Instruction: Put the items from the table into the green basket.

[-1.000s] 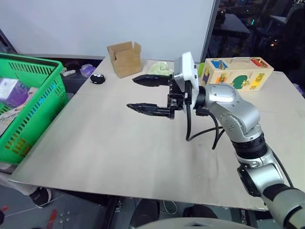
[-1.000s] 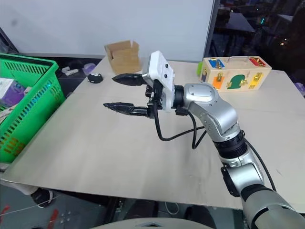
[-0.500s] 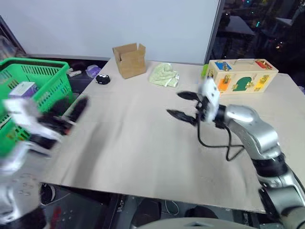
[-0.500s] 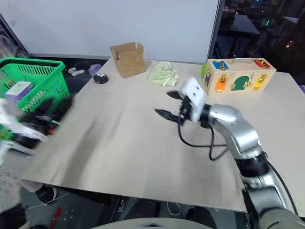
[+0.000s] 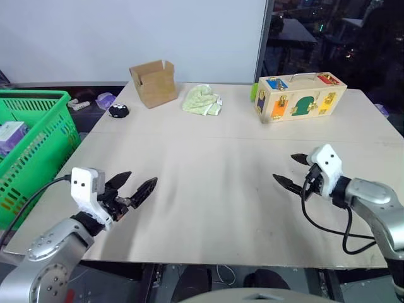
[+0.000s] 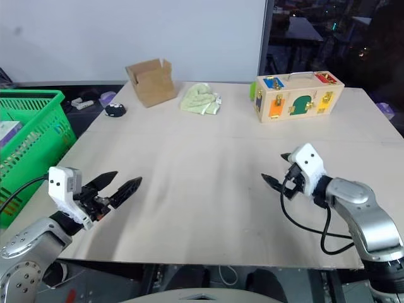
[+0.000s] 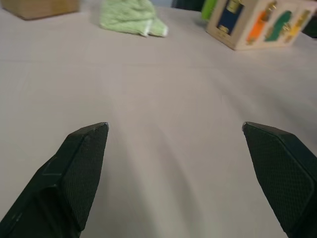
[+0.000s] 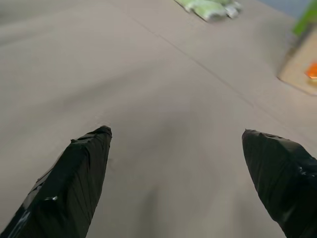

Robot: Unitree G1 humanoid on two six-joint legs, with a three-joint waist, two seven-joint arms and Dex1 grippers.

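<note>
Both arms have come down low over the table (image 5: 208, 158). The left gripper (image 5: 136, 189) and right gripper (image 5: 291, 170) are spread wide, holding nothing. The green basket (image 5: 38, 151), beside the left gripper, is holding a pale boxy item (image 5: 9, 136). No pink package or bottle is lying near either gripper, so the job looks done.

One green basket (image 5: 38, 136), one cardboard box (image 5: 153, 83), one cloth (image 5: 202, 101), one wooden box (image 5: 299, 96).
</note>
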